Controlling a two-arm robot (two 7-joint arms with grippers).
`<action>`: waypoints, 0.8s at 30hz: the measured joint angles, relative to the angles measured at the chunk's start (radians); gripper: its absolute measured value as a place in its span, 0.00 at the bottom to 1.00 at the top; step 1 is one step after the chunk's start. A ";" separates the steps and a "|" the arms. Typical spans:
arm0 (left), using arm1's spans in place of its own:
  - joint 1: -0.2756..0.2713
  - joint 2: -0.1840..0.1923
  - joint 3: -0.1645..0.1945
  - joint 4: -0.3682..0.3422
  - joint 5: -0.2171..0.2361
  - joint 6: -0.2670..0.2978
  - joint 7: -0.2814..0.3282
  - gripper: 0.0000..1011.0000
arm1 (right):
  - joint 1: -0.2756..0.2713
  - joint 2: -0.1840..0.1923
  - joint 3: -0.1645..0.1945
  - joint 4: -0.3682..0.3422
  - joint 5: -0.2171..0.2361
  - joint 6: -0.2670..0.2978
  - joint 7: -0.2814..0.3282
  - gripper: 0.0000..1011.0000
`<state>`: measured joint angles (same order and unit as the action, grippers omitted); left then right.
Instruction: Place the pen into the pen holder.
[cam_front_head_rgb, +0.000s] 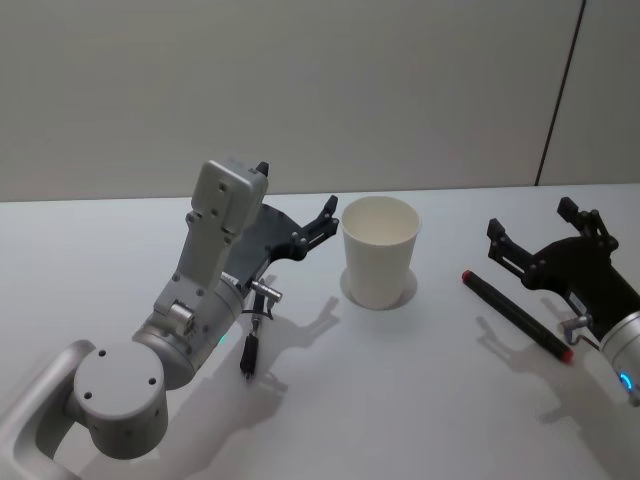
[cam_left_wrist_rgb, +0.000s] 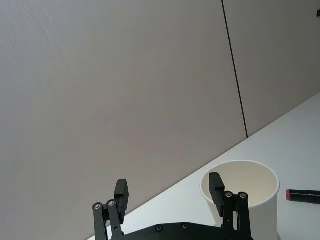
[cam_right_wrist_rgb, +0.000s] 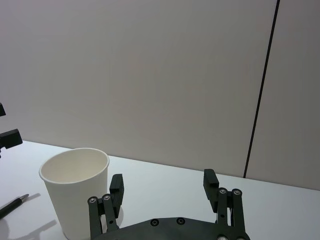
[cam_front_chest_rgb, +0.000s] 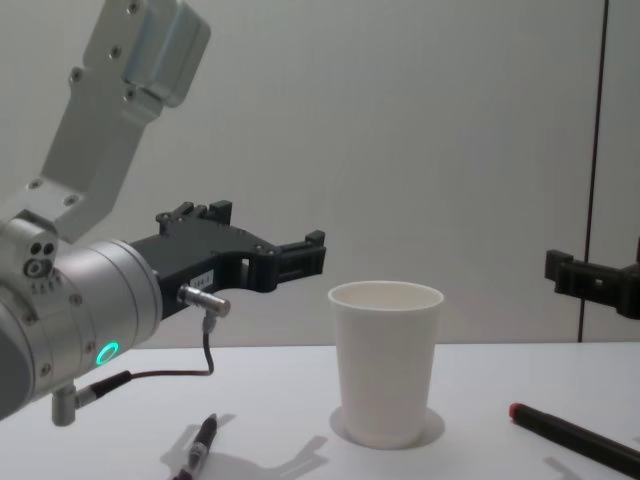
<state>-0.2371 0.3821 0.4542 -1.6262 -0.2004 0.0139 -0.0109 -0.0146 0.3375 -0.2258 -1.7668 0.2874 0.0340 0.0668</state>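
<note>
Left pincer (cam_left_wrist_rgb: 169, 191): spread wide and empty, raised off the table just beside the paper cup, on the robot's left.
Right pincer (cam_right_wrist_rgb: 163, 182): also wide and empty, raised near the thick pen on the robot's right.
Paper cup (cam_front_head_rgb: 380, 250): upright on the table (cam_front_head_rgb: 400, 420) between the two arms; nothing in it that I can see.
Thick pen (cam_front_head_rgb: 515, 315): black with red ends, lying flat on the table to the right of the cup.
Thin pen (cam_front_head_rgb: 250, 352): dark, lying flat under the left arm.
Risk, choice: two pens lie out and the task names one, so both arms could go at once and crowd each other over the cup.
Risk, tipping: the cup looks light. The left fingers sit close to its rim, so a sideways nudge could knock it over.
Risk, grasp: a pen lying flat may roll away if the fingers close off centre, or the tips may scrape the table.
Risk, release: a pen let go tilted could strike the rim and bounce out, or lean hard enough to topple the cup.
</note>
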 joint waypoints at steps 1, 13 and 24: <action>0.000 0.000 0.000 0.000 0.000 0.000 0.000 0.99 | 0.000 0.000 0.000 0.000 0.000 0.000 0.000 0.99; 0.000 0.000 0.000 0.000 0.000 0.000 0.000 0.99 | 0.000 0.000 0.000 0.000 0.000 0.000 0.000 0.99; 0.000 0.000 0.000 0.000 0.000 0.001 -0.001 0.99 | 0.000 0.000 0.000 0.000 0.000 0.000 0.000 0.99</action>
<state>-0.2371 0.3818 0.4539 -1.6262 -0.2007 0.0145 -0.0119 -0.0146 0.3375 -0.2258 -1.7668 0.2874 0.0340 0.0667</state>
